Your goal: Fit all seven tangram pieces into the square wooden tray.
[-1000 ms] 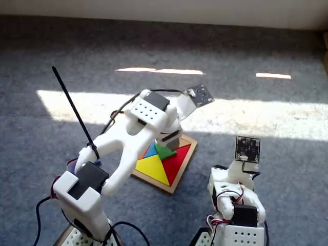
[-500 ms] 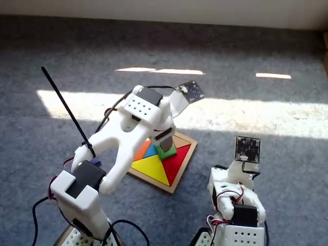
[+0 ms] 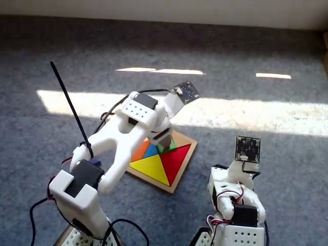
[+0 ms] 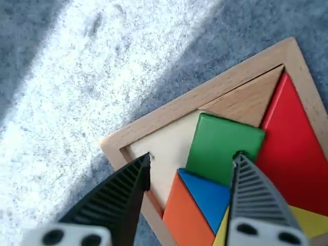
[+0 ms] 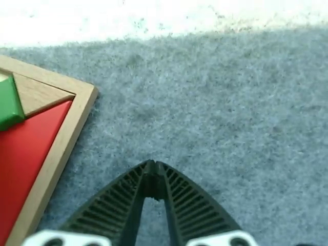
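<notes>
green square (image 4: pixel 225 146) lies in the square wooden tray (image 4: pixel 205 93), under the left gripper (image 4: pixel 192 155), whose jaws stand apart; one fingertip sits at the square's edge. adjoining it are the blue triangle (image 4: pixel 205 193) and red triangle (image 4: pixel 292 148); the orange piece (image 4: pixel 183 219) and yellow triangle (image 4: pixel 307 219) lie nearby. the right gripper (image 5: pixel 154 166), jaws together, hangs over grey carpet (image 5: pixel 230 102) beside the tray.

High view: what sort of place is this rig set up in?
Likely an indoor room floor: grey carpet under the wooden tray, sunlight bands across it, pale wall along the far edge.
</notes>
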{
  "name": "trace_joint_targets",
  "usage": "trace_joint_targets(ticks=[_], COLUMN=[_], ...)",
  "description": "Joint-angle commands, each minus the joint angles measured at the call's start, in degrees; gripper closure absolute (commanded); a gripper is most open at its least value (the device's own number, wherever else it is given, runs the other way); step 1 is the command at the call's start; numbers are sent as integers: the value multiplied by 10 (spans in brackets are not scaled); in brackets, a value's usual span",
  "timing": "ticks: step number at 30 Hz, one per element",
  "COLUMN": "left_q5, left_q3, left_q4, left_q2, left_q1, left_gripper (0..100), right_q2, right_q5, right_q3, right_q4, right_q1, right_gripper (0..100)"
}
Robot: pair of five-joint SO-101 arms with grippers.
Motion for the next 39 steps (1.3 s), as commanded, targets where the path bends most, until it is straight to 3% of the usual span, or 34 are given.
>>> trace_joint_targets(ticks=[1,11,16,19,24,27,33,39], left_q5=[-5,-4,6,59,58,10,-114,-207], left_q3=[2,-3,-29,-34,-13,22,131,263], left_q4=[-30,-16,57,105,206,251,251,147], left_q2=[-2,-10,-69,-132,-243,-305,-387,-403], left_q1=[-7,-8,-27,-61,-141,-213,-374,-458], left_gripper=[751,752,752,748,742,704,678,679], right_q2=[-6,-6,-6,-6,-6,-6,-6,-6], right_q5=[5,5,5,5,5,5,5,5], right_q3=[73,73,73,73,73,73,73,73], right_q4=[-12,-12,-12,-12,-12,-12,-12,-12], right_q1=[6,7,7,7,7,7,7,7], right_gripper=[993,993,993,993,993,993,993,993])
